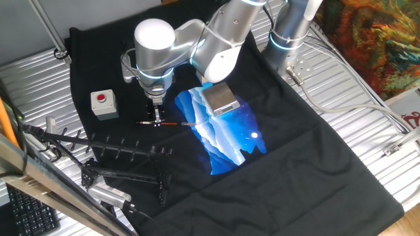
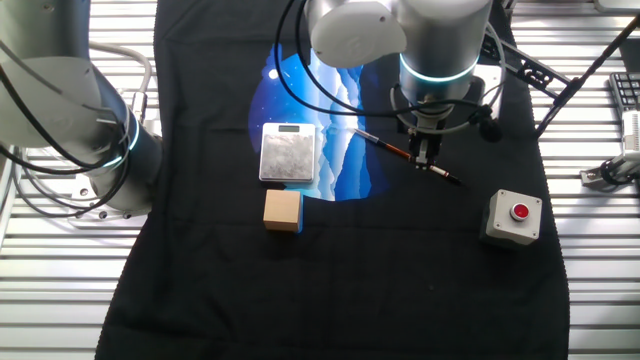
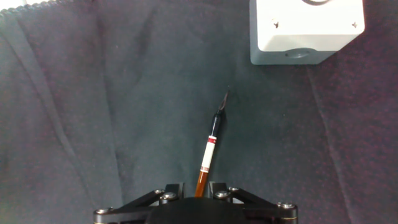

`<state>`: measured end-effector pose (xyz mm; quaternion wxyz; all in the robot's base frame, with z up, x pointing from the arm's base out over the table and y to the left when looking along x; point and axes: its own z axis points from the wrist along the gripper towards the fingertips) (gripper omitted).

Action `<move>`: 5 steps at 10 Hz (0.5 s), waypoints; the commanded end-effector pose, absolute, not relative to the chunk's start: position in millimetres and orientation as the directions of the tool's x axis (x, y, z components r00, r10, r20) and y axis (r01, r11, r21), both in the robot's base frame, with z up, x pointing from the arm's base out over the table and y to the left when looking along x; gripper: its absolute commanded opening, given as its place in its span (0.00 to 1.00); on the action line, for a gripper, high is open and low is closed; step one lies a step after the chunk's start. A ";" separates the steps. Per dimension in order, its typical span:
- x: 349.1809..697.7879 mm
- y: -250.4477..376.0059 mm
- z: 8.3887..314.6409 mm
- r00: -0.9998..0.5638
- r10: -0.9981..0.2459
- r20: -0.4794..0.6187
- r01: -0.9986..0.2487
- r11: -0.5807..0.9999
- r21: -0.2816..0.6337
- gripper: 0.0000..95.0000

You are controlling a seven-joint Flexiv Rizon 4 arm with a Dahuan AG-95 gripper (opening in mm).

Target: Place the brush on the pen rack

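Hand view shows only part of the brush (image 3: 210,149): its lower end runs out of sight under the gripper (image 3: 196,194) body at the bottom edge, so we cannot see the fingertips themselves. The two jaws stand close on either side of the reddish shaft; whether they actually press it we cannot tell. The brush's long axis runs nearly up the frame, leaning slightly right, with the dark pointed end toward the grey button box (image 3: 306,31), which is cut off by the top edge. Brush and box are apart.

From one fixed view we note the brush (image 1: 164,123) lying flat on the black cloth (image 1: 315,170), long axis roughly left to right, with the gripper (image 1: 157,119) straight down over its left part. The pale tip end reaches the edge of the blue printed picture (image 1: 223,141). The pen rack (image 1: 128,152) lies nearer the camera, well apart from the brush; its bars are hard to separate from the dark cloth and the tripod-like clutter beside it.

From the other fixed view the brush (image 2: 400,152) lies diagonally, its middle hidden behind the gripper (image 2: 428,160). The rack is partly in view there, at the upper right. A scale (image 2: 288,152) and a wooden block (image 2: 283,210) sit well to the side.
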<state>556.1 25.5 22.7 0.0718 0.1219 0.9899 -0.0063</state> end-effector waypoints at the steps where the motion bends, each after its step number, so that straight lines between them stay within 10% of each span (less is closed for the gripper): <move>1: 556.1 24.8 22.4 -0.970 0.208 -0.125 0.210 0.978 -0.001 0.20; 5: 556.1 24.8 22.4 -0.967 0.237 -0.096 0.239 0.971 -0.005 0.20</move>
